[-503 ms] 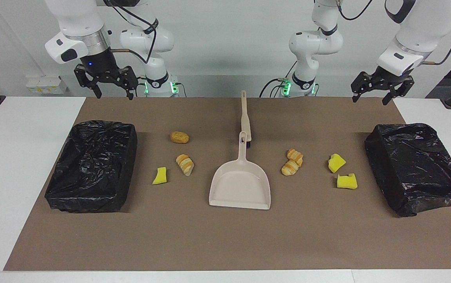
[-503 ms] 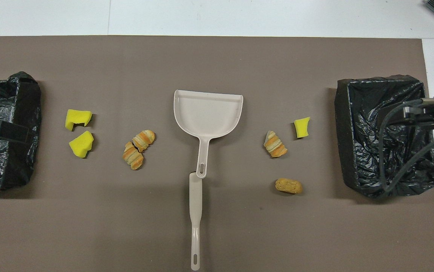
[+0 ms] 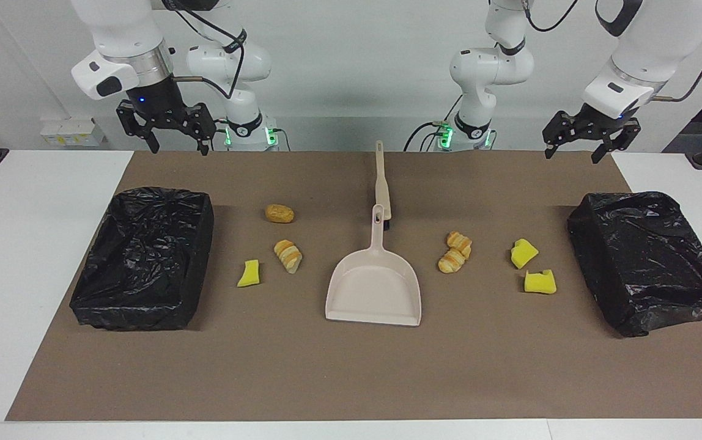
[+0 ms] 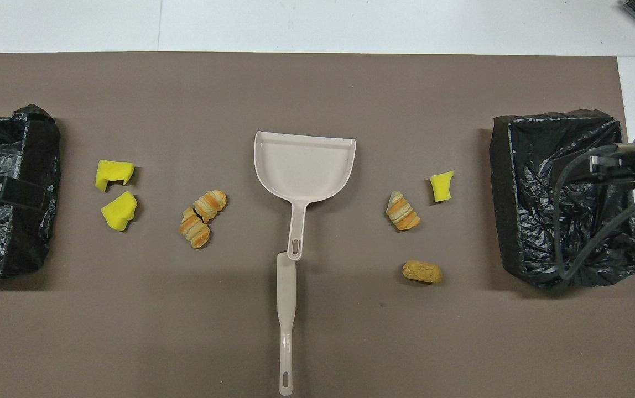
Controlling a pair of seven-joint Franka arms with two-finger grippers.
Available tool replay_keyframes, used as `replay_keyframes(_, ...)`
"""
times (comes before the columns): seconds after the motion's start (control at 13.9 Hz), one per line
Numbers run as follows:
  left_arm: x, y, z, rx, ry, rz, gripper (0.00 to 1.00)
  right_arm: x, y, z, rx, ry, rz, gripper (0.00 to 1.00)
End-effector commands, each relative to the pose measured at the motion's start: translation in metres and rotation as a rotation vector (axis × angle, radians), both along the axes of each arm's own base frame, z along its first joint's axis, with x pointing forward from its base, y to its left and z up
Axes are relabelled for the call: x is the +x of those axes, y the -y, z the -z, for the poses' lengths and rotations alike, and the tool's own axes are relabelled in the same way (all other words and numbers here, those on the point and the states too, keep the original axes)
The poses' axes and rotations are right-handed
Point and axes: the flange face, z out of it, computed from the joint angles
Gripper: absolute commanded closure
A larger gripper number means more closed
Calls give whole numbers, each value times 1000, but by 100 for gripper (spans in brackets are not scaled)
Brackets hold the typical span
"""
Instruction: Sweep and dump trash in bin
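While both grippers, left [image 3: 584,138] and right [image 3: 167,131], hang wide open and empty above the table's two sides, trash [image 3: 291,255] lies scattered beside the central dustpan [image 3: 374,287], between two bins [image 3: 143,260]

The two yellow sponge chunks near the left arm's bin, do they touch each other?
Apart. The overhead view shows brown mat between the notched yellow sponge chunk and the wedge-shaped yellow sponge chunk.

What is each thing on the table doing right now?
Dustpan: flat on the mat, empty.
Brush: lying by the dustpan's handle, untouched.
Trash pieces: scattered on the mat, unswept.
Bins: lined with black bags.
Left gripper: open, raised, holding nothing.
Right gripper: open, raised, holding nothing.
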Motion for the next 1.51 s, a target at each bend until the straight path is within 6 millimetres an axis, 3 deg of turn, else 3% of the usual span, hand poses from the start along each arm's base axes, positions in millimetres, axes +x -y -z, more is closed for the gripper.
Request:
replay_keyframes(0.0, 4, 12, 11, -22, -48, 28, 0, 3, 4, -2, 6, -1, -13, 0)
replay_keyframes(0.14, 6, 22, 25, -88, -83, 38, 0, 2, 6, -5, 9, 8, -16, 0)
replay_keyframes(0.36, 1, 62, 54, -122, -112, 86, 0, 5, 15, -6, 27, 30, -1, 0)
replay_keyframes(0.86, -50, 173, 140, -95, -105, 158, 0, 5, -2, -6, 29, 58, 11, 0)
replay_keyframes(1.22, -111, 247, 197, -37, -164, 147, 0, 2, 6, 0, 27, 44, 17, 0)
replay_keyframes(1.44, -162, 264, 226, -37, -119, 138, 0, 8, -4, 5, 24, 58, 8, 0)
